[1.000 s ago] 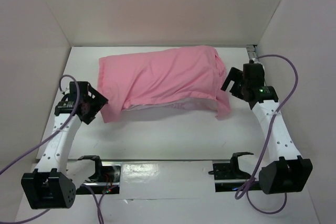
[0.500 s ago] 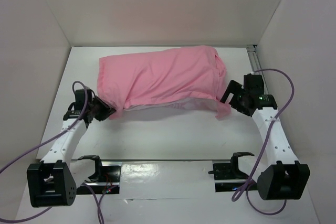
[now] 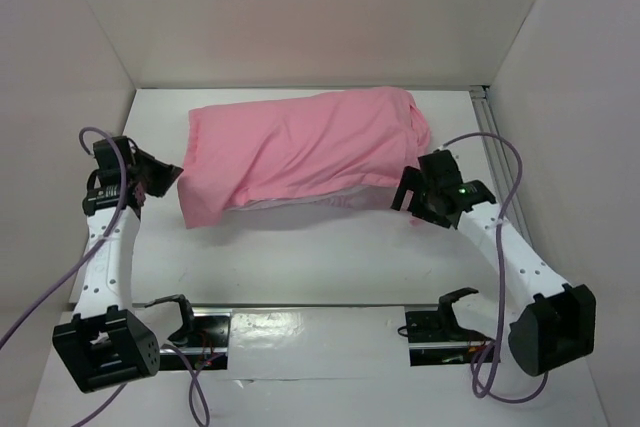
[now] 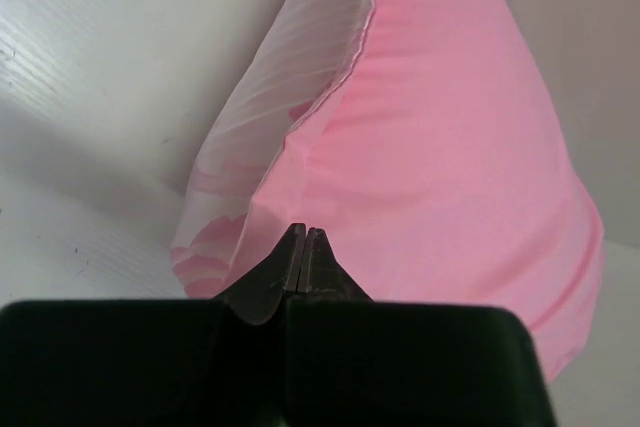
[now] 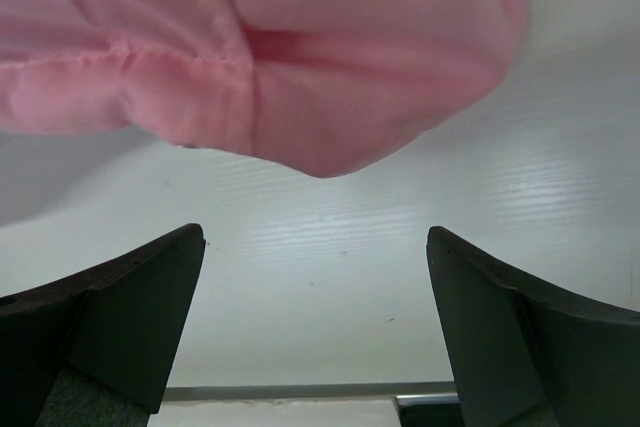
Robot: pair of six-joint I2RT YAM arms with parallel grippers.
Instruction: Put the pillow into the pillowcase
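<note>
The pink pillowcase (image 3: 300, 147) lies bulging across the back middle of the table. The pillow is almost wholly hidden inside it; only a thin whitish strip (image 3: 300, 203) shows under the front hem. My left gripper (image 3: 176, 175) is shut at the case's left edge. In the left wrist view its tips (image 4: 303, 234) are pressed together right against the pink pillowcase (image 4: 440, 147), pinching its edge beside the pale hem (image 4: 290, 77). My right gripper (image 3: 405, 193) stands open at the front right corner. The pink corner (image 5: 320, 137) hangs beyond the right gripper (image 5: 315, 287), not between its fingers.
White walls enclose the table (image 3: 320, 257) on the left, back and right. A shiny metal rail (image 3: 300, 322) with black clamps runs along the near edge. Another rail (image 3: 488, 122) runs along the right wall. Purple cables loop beside both arms.
My left gripper went from open to shut at the case's lower left flap, and moved up and toward the back; that corner has shifted slightly leftward. My right gripper, still open, moved left and nearer to the front right corner.
</note>
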